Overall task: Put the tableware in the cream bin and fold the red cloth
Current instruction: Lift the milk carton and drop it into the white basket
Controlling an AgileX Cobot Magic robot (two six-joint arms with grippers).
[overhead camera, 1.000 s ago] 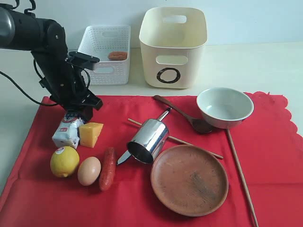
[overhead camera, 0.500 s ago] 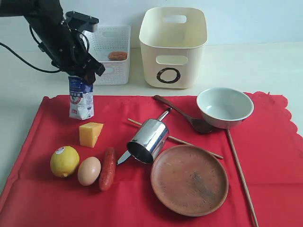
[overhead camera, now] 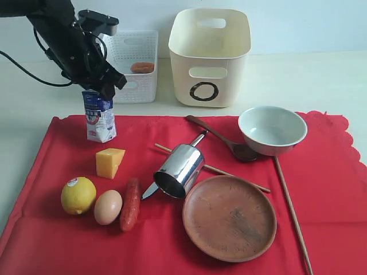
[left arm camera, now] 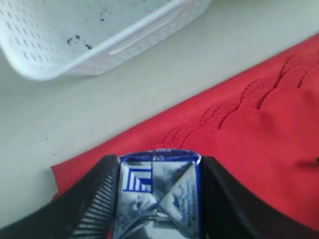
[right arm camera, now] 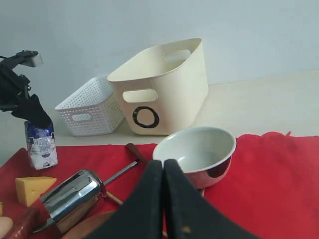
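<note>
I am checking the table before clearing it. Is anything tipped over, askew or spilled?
Yes. The cup lies on its side on the cloth, across one chopstick and the knife. The other chopstick lies apart, by the bowl. Nothing looks spilled.

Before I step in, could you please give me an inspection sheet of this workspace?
Surface: red cloth spread on pale table.
Job's things: plate, bowl, spoon, tipped steel cup, knife, chopsticks on cloth; cream bin behind it.
Clutter: cheese, lemon, egg, sausage on cloth; white basket holds one brown item.
Grippers: left gripper jaws clamp milk carton; right gripper jaws shut, empty.
Cables: black cable trails from left arm.
Surroundings: plain pale wall.
</note>
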